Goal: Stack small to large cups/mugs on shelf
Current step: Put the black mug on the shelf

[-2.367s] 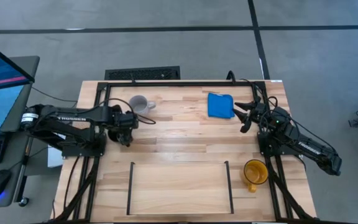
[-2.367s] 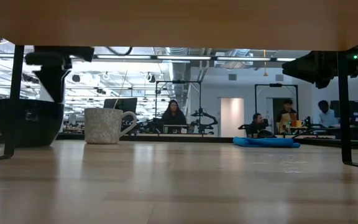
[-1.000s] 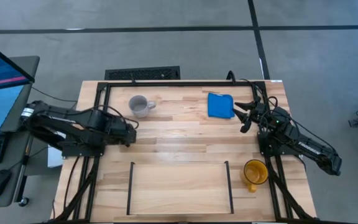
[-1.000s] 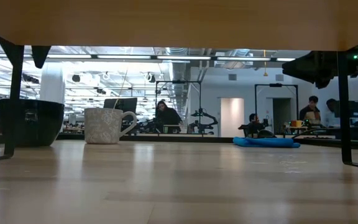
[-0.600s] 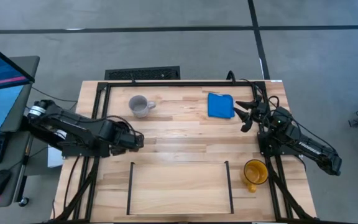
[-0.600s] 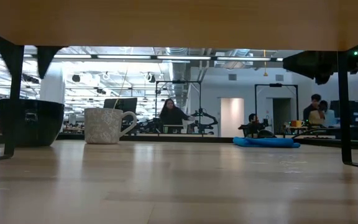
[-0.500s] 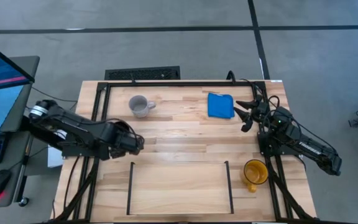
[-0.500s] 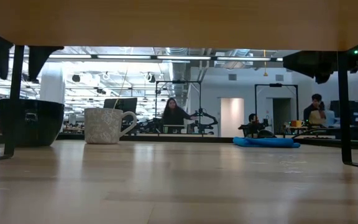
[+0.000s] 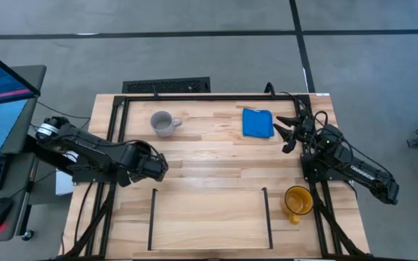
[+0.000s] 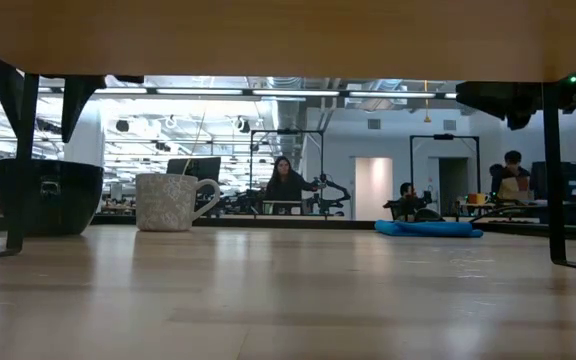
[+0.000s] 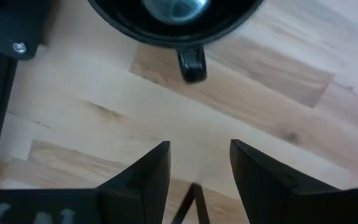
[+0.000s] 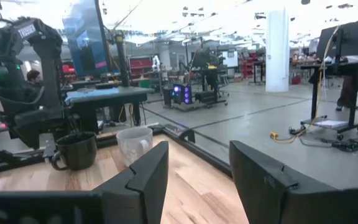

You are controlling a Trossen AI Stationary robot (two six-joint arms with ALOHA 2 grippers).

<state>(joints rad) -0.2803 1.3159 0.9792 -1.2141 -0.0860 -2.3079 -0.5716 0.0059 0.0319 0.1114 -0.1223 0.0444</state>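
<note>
The small black mug [image 11: 173, 15] stands upright on its base on the table, its handle [image 11: 192, 65] toward my left gripper. It also shows in the low view [image 10: 48, 197]; in the high view my left arm hides it. My left gripper [image 11: 199, 162] [image 9: 162, 168] is open and empty, above the table just short of the mug. The grey-white mug [image 9: 162, 123] stands at the far left. The yellow mug [image 9: 297, 201] stands just right of the shelf [image 9: 209, 217]. My right gripper [image 12: 197, 168] [image 9: 287, 134] is open and empty beside the blue cloth.
A blue cloth [image 9: 257, 122] lies at the far right of the table. The shelf's two black bars [image 9: 152, 217] [image 9: 266, 217] stand upright near the front edge. A black metal frame [image 9: 115, 116] runs along the table's edges. People show in the room beyond.
My left gripper has moved toward the table's near edge, away from the black mug, which has stayed in place. My right arm has kept still.
</note>
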